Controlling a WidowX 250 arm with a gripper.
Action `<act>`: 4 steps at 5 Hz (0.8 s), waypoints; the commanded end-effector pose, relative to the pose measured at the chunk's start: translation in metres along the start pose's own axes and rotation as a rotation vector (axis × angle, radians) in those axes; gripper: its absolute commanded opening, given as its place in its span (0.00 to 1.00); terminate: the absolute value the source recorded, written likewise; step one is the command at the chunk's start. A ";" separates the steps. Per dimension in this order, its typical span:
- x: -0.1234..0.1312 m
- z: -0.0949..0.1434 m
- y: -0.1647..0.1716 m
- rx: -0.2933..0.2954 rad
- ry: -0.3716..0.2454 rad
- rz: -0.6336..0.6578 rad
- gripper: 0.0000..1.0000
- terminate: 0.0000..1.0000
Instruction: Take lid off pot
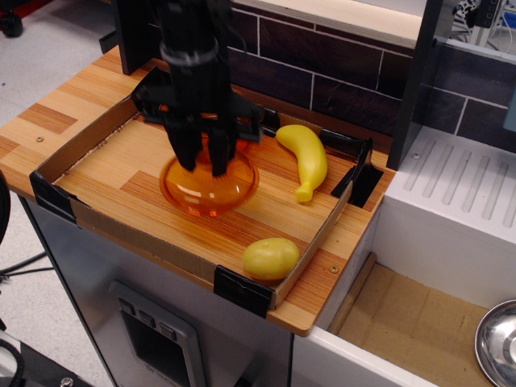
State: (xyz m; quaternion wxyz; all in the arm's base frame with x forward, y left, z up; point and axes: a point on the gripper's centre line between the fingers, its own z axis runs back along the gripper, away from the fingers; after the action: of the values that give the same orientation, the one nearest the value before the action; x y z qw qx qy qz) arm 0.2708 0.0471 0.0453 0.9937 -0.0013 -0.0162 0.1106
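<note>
My black gripper [201,165] points straight down over the middle of the wooden board. Its fingers close in on the top centre of a round translucent orange piece with a wide flared rim, which I take for the lid [208,193]. The knob is hidden between the fingers. The orange piece is held just above the board, left of centre. The pot body shows in part behind the gripper.
A yellow banana [305,157] lies at the back right of the board. A yellow potato [271,258] lies at the front right corner. A low cardboard wall [113,234] with black corner brackets rings the board. A white sink [451,201] is to the right.
</note>
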 end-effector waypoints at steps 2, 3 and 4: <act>0.004 -0.009 0.000 0.000 -0.023 0.000 1.00 0.00; 0.006 0.003 0.000 -0.039 -0.015 -0.017 1.00 0.00; 0.009 0.022 0.000 -0.076 -0.027 -0.007 1.00 0.00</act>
State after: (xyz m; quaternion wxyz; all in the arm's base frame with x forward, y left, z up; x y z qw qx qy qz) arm 0.2725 0.0426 0.0513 0.9928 -0.0428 -0.0006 0.1119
